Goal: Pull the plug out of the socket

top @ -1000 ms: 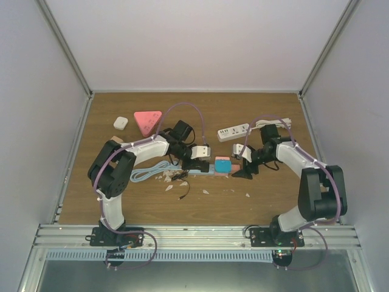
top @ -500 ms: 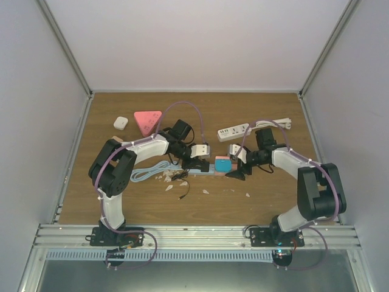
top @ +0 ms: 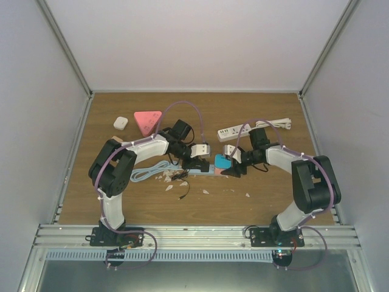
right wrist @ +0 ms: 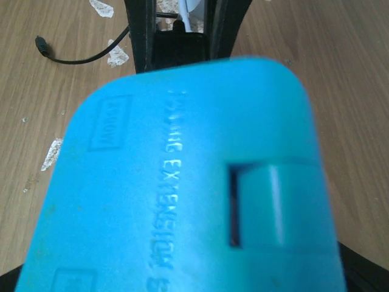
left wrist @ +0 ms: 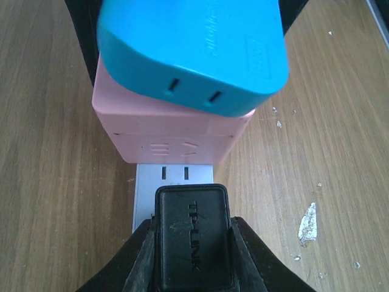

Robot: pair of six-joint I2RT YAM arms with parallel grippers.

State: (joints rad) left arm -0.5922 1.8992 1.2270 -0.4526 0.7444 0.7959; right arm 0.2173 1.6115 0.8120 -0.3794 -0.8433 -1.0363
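Observation:
A white power strip (left wrist: pixel 173 182) lies on the wooden table. A black TP-LINK plug (left wrist: pixel 193 243) sits in it, and my left gripper (left wrist: pixel 193 258) is shut on that plug, one finger (left wrist: pixel 137 264) on each side; in the top view the left gripper (top: pixel 196 163) is at mid-table. Beyond it a pink socket block (left wrist: pixel 173 131) carries a blue plug (left wrist: pixel 194 55), which sits tilted on it. My right gripper (top: pixel 228 168) is closing around the blue plug (right wrist: pixel 182 182), which fills the right wrist view; only a finger (right wrist: pixel 368 274) edge shows.
A pink triangular piece (top: pixel 147 120), a small white adapter (top: pixel 120 123) and a second white power strip (top: pixel 234 131) lie at the back. A light blue cable (top: pixel 149 172), a thin black lead (top: pixel 182 190) and white flecks lie in front.
My right gripper has moved left along the table onto the blue plug, which now sits tilted. The left arm has stayed on the black plug.

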